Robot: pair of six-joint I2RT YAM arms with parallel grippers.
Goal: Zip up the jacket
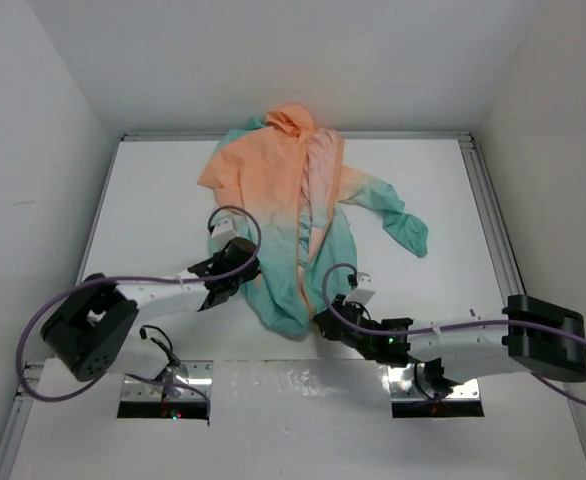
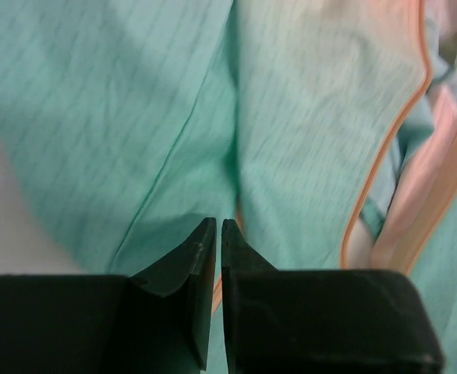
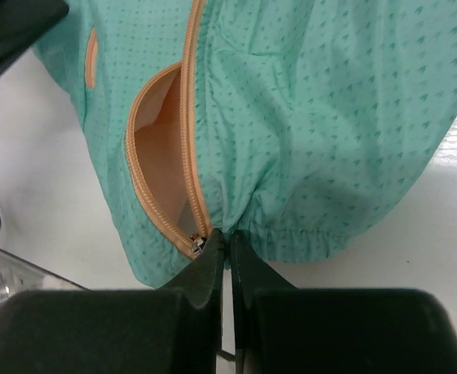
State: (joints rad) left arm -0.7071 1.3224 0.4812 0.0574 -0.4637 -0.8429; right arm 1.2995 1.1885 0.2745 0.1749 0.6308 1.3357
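The jacket (image 1: 283, 200) lies on the white table, peach hood far, teal bottom near. My left gripper (image 1: 239, 268) is at the jacket's left teal side. In the left wrist view its jaws (image 2: 218, 224) are shut with teal fabric folds meeting at the tips, and an orange zipper edge (image 2: 384, 148) runs to the right. My right gripper (image 1: 324, 318) is at the bottom hem. In the right wrist view it (image 3: 227, 234) is shut on the gathered teal hem (image 3: 306, 241), right beside the metal zipper slider (image 3: 198, 246). Above the slider the orange zipper (image 3: 139, 187) gapes open over peach lining.
The jacket's right sleeve (image 1: 403, 225) stretches toward the right. A metal rail (image 1: 488, 210) runs along the table's right edge, with white walls close on three sides. Purple cables (image 1: 235, 215) loop over both arms. Metal base plates (image 1: 163, 390) sit at the near edge.
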